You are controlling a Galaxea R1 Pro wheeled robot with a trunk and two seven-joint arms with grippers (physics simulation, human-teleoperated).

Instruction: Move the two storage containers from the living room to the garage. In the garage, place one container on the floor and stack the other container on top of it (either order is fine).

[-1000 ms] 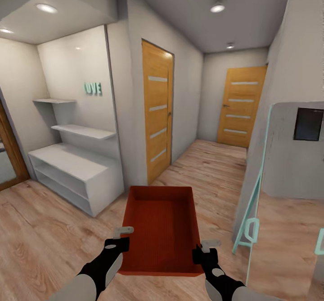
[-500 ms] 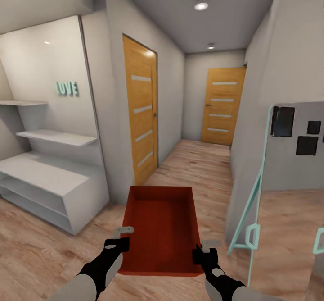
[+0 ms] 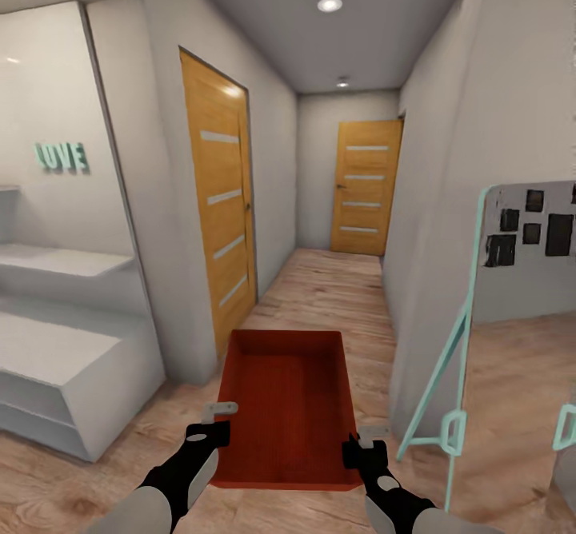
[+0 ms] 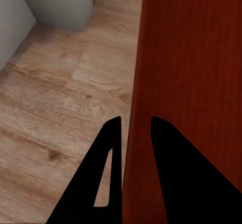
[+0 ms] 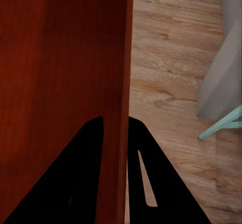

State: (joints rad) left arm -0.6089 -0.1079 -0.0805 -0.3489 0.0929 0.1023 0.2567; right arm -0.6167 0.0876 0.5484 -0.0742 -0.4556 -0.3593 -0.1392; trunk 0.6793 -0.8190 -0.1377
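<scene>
Left claw [image 4: 132, 133] astride container [image 4: 191, 83] wall

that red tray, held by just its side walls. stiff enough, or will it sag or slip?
The storage container probably is stiff: pinched only at its long walls, its floor looks flat. Likely light, since the left pincer and right pincer carry it by thin rims. The narrow grips could slip if jolted.

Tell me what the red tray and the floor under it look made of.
The orange-red rectangular open-topped tray looks like matte moulded plastic: uniform colour, thin walls, faint fine ribbing on its base, though it is a render. The light plank floor looks like wood or laminate: visible grain, knots and board seams, low sheen.
</scene>
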